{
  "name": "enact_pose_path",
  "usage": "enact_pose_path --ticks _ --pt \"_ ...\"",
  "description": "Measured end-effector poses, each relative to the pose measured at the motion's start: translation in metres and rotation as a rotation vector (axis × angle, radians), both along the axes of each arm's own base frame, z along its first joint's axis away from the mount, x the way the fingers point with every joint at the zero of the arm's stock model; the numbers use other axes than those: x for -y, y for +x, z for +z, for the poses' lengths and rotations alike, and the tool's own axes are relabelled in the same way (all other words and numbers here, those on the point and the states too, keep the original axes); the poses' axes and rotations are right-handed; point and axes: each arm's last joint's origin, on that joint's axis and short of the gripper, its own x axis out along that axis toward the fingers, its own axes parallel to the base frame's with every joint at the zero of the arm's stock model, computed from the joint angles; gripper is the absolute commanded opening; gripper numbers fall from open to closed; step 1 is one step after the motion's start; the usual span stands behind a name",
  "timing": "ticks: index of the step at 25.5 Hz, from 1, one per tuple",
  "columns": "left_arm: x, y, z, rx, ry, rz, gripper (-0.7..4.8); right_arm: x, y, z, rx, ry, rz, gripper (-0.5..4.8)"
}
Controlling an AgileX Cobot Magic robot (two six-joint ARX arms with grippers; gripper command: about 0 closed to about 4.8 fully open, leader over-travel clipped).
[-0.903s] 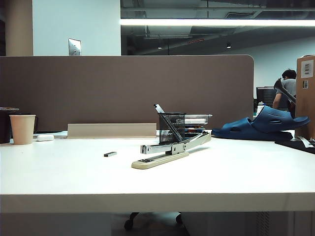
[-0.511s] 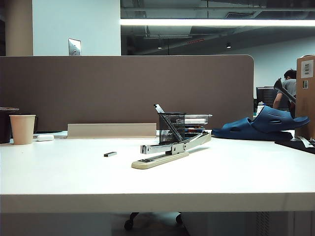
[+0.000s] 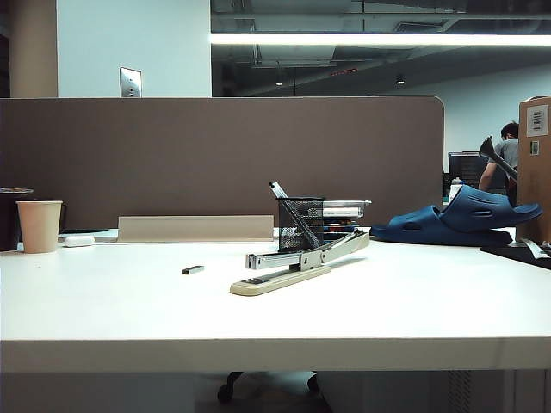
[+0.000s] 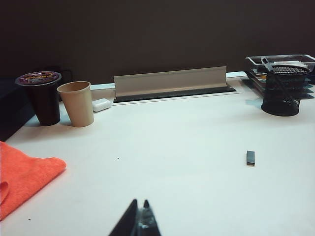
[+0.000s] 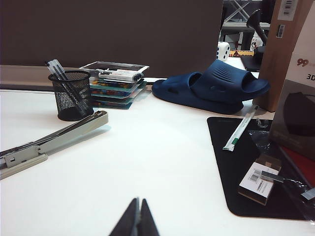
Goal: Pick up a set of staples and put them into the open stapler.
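Observation:
The set of staples (image 3: 193, 270) is a tiny dark grey bar lying flat on the white table, left of the stapler; it also shows in the left wrist view as the staples (image 4: 251, 158). The stapler (image 3: 297, 261) is long, with a beige base and its silver arm raised open; part of the stapler (image 5: 47, 143) shows in the right wrist view. My left gripper (image 4: 140, 202) is shut and empty, well back from the staples. My right gripper (image 5: 138, 200) is shut and empty, near the table's front, apart from the stapler. Neither arm shows in the exterior view.
A black mesh pen cup (image 3: 300, 223) and stacked trays (image 5: 115, 83) stand behind the stapler. A paper cup (image 4: 76, 103), a dark cup (image 4: 41, 97) and a white oval object (image 4: 101, 104) sit far left, an orange cloth (image 4: 22, 174) nearer. Blue slippers (image 5: 211, 88) and a black mat (image 5: 256, 167) lie right.

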Motion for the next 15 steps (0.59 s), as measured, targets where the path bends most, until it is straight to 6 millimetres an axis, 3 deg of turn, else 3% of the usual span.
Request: enact_pose_path --ticks 7,15 --pt "0.000 -0.002 0.007 0.026 0.000 0.000 -0.06 0.000 0.000 0.000 0.001 0.001 0.000 -0.05" --pt "0.001 -0.026 0.078 0.125 0.004 -0.022 -0.06 0.000 -0.009 0.032 0.038 0.035 0.002 -0.05"
